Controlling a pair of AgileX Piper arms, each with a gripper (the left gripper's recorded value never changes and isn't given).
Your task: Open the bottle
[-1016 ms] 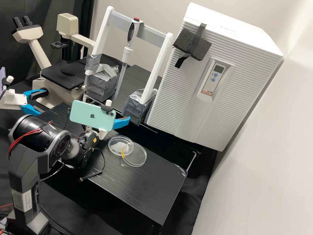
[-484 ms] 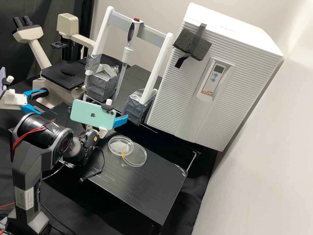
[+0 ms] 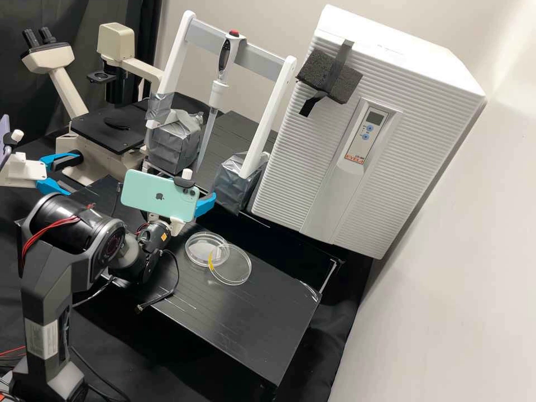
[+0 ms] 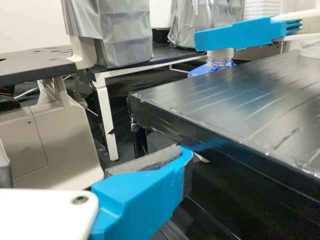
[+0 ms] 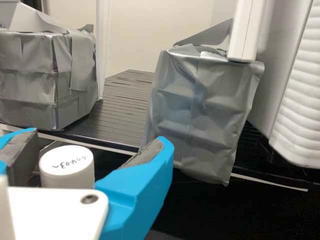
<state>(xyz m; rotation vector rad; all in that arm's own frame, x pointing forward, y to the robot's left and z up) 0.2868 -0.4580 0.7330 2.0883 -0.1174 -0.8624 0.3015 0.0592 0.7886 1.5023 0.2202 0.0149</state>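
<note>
Beside the left corner of the desk (image 3: 240, 318) the left claw (image 3: 61, 174) is hanging open and empty, while past its far edge the right claw (image 5: 94, 144) is straddling the white cap (image 5: 66, 167) of the bottle (image 4: 210, 67), jaws closed, so an off-centre squeeze is probably going to tip the unbraced bottle.

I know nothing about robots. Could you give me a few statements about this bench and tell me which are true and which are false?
1. Two clear round dishes lie on the black platform. True.
2. The bottle has a red cap. False: the cap is white.
3. The left gripper holds a dish. False: it is open and empty.
4. A pipette hangs in the white stand. True.
</note>
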